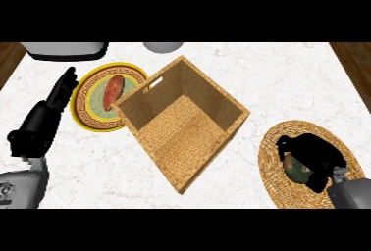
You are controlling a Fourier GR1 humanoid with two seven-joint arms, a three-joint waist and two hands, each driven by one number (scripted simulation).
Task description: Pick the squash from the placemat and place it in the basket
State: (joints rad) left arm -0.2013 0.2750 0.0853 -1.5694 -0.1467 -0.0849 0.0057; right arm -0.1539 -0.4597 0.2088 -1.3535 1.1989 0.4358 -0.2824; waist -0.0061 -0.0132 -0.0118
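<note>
A dark green squash (296, 167) lies on the round woven placemat (279, 191) at the right of the counter. My right hand (313, 150) is over it, fingers and thumb curled round it, hiding most of it. The square wicker basket (181, 122) stands in the middle, turned corner-on, with nothing inside. My left hand (45, 117) rests open at the left, fingers pointing up, apart from the basket.
A yellow-rimmed patterned plate (91, 105) with a red-brown food item (114, 90) sits just left of the basket. A grey appliance (64, 49) and a pale round object (162, 46) stand at the far edge. Wooden floor shows past both counter sides.
</note>
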